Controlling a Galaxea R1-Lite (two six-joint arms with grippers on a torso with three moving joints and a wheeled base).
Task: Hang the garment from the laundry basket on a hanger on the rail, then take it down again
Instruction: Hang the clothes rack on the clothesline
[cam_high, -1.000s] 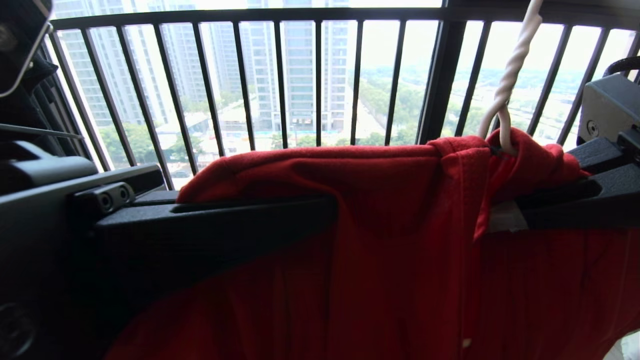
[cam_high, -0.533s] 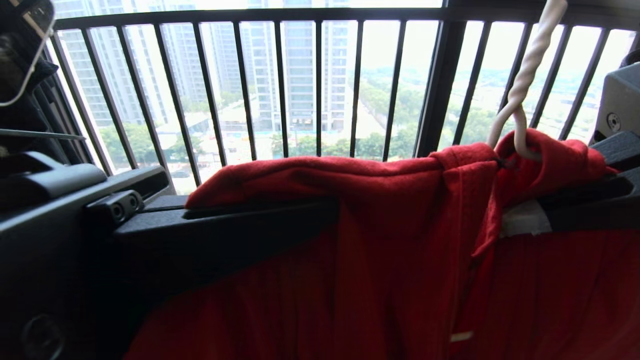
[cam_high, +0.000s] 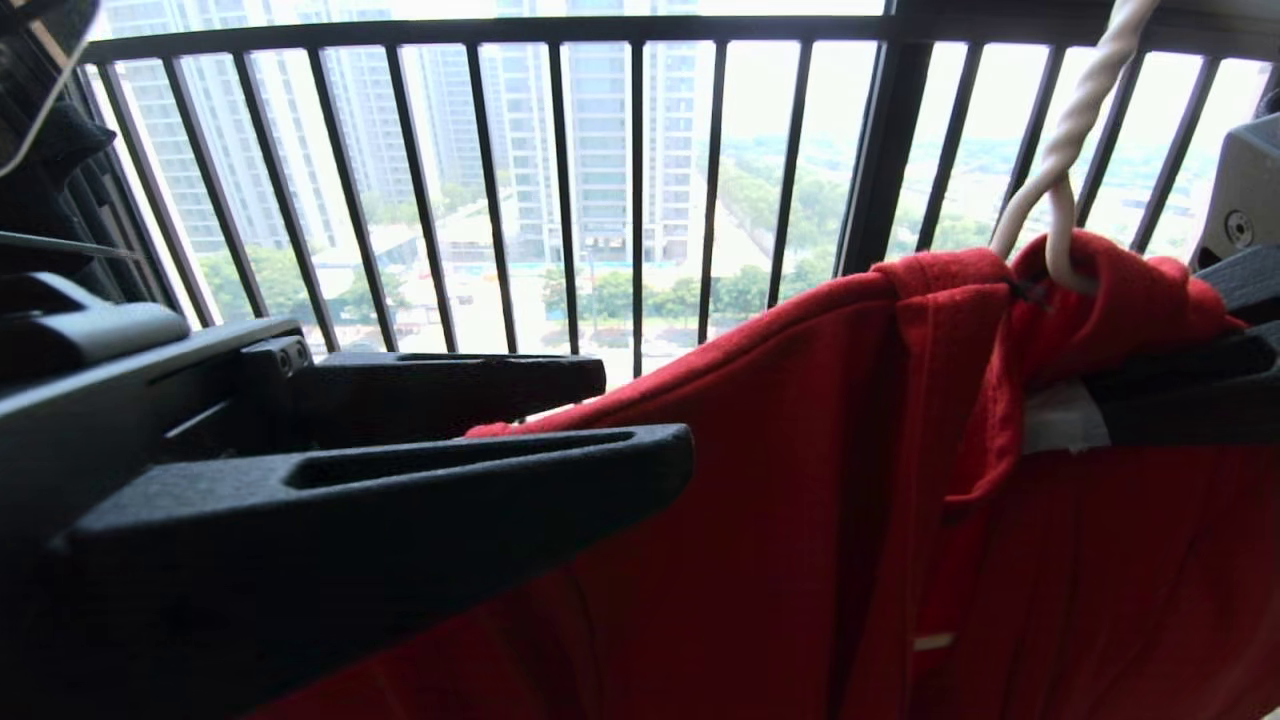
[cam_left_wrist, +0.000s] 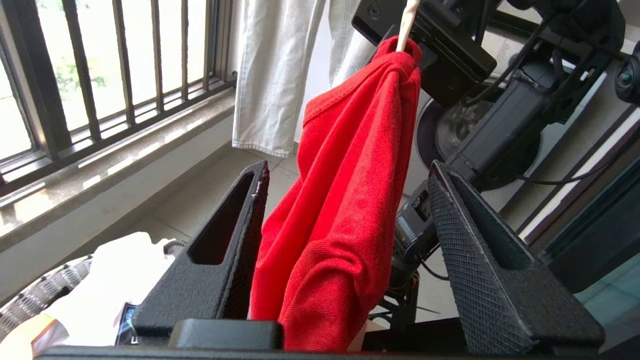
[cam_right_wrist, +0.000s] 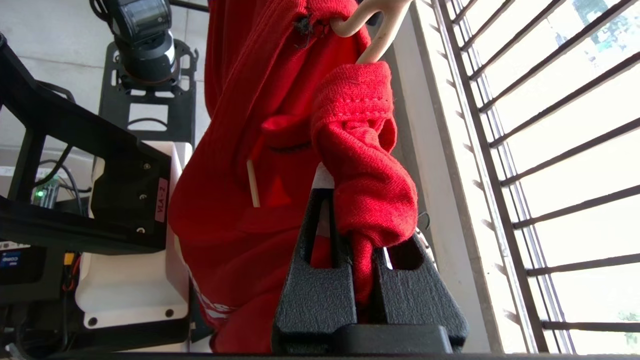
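Observation:
The red garment (cam_high: 800, 450) hangs from the off-white hanger (cam_high: 1075, 120) by its collar; the hanger's twisted neck rises out of the head view. My left gripper (cam_high: 640, 420) is open, and the garment's shoulder cloth (cam_left_wrist: 345, 175) hangs loosely between its spread fingers. My right gripper (cam_right_wrist: 360, 235) is shut on a bunched fold of the garment (cam_right_wrist: 365, 165) just under the hanger's neck (cam_right_wrist: 372, 37). It shows at the head view's right edge (cam_high: 1150, 390). The laundry basket's woven rim (cam_left_wrist: 45, 292) is on the floor below. The rail is out of view.
The dark barred window railing (cam_high: 560, 150) runs close behind the garment, above a stone sill (cam_left_wrist: 100, 160). A pale garment (cam_left_wrist: 280, 75) hangs beyond the red one. My own base and frame (cam_right_wrist: 130, 200) stand close under the right arm.
My left gripper has opened and let go of the garment's shoulder, which now slopes down from the collar. The hanger and collar have shifted slightly right and up.

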